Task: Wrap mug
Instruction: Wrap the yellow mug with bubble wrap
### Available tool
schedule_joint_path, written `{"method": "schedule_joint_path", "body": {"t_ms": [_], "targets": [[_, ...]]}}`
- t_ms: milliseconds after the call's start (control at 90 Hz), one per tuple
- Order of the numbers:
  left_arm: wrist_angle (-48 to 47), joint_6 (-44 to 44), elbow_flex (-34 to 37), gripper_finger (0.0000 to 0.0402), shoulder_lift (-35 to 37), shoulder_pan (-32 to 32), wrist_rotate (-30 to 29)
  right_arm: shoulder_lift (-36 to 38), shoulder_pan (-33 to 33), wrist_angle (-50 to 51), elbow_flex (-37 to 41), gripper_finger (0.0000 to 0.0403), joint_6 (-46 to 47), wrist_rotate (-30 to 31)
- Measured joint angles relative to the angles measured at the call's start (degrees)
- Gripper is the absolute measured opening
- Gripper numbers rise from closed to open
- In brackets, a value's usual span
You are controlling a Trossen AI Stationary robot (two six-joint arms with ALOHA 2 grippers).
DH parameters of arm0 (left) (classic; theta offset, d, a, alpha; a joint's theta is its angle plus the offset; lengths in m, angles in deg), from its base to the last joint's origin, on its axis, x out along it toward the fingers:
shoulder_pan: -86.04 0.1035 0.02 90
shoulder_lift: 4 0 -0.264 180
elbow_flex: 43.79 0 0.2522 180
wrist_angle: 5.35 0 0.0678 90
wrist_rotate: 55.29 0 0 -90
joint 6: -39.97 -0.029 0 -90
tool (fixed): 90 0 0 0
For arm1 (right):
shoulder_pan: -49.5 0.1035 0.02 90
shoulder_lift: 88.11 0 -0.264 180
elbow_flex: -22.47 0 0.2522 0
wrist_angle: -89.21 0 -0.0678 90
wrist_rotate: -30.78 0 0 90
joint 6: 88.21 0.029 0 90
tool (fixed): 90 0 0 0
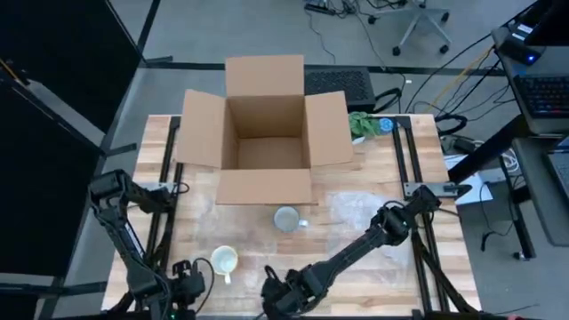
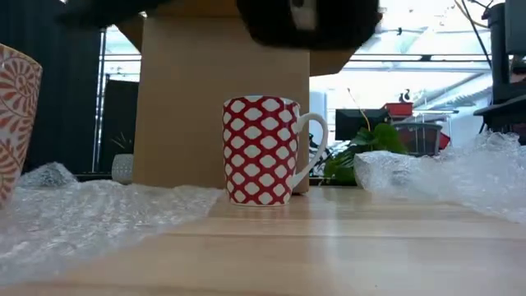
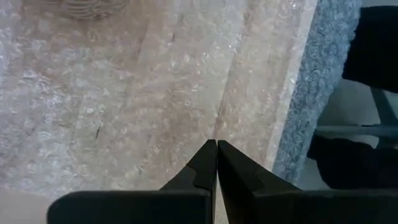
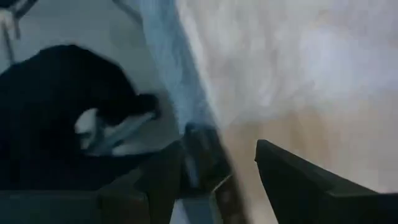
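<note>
- Mug (image 1: 286, 219), red-and-white patterned (image 2: 261, 150), is seen upright on wooden table (image 1: 373, 267), just in front of open cardboard box (image 1: 265, 133).
- Second mug (image 1: 224, 260) is placed nr table's front edge, on bubble wrap (image 2: 74, 218).
- More wrap (image 2: 452, 173) is bunched to the right; plant (image 1: 363, 124) beside box; office room behind.
- Left gripper (image 3: 216, 149): fingers pressed together over wrap, nr 2nd mug, apart from patterned mug.
- Right gripper (image 4: 233, 165): fingers held apart at front edge, mug well clear.

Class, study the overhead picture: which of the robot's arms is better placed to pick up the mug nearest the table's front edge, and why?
Left, probably. The left gripper, fingers shut, sits right beside the front mug. The right gripper, open, lies farther from it, nearer the table's front middle.
</note>
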Motion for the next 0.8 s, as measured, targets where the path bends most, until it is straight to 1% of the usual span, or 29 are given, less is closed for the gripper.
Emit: {"method": "schedule_joint_path", "body": {"t_ms": [167,311,456,567,611,711,800], "targets": [[0.1,-0.3,-0.1,0.0,0.0,-0.3,0.0,-1.4,-0.4,-0.6,0.0,0.0192,4.7,0.6],[1.3,-2.9,-0.1,0.0,0.1,-0.8,-0.6,-2.7,-0.4,-1.0,0.0,0.0192,7.8,4.4],[3.2,-3.6,-0.1,0.0,0.1,-0.8,-1.2,-4.2,-0.6,-3.4,-0.1,0.0192,9.9,2.8],[4.8,-5.3,-0.2,0.0,0.1,-0.8,-1.4,-5.5,-0.7,-8.1,-0.1,0.0192,10.9,2.4],[5.1,-5.7,-0.2,0.0,0.1,-0.8,-1.4,-6.3,-0.9,-11.1,-0.2,0.0192,10.9,1.9],[5.1,-5.8,-0.2,0.0,0.2,-0.8,-1.4,-6.9,-1.3,-13.5,-0.1,0.0192,10.7,1.2],[5.0,-5.8,-0.2,0.0,0.3,-0.8,-1.5,-7.3,-1.6,-15.6,0.0,0.0192,8.7,1.2]]}}
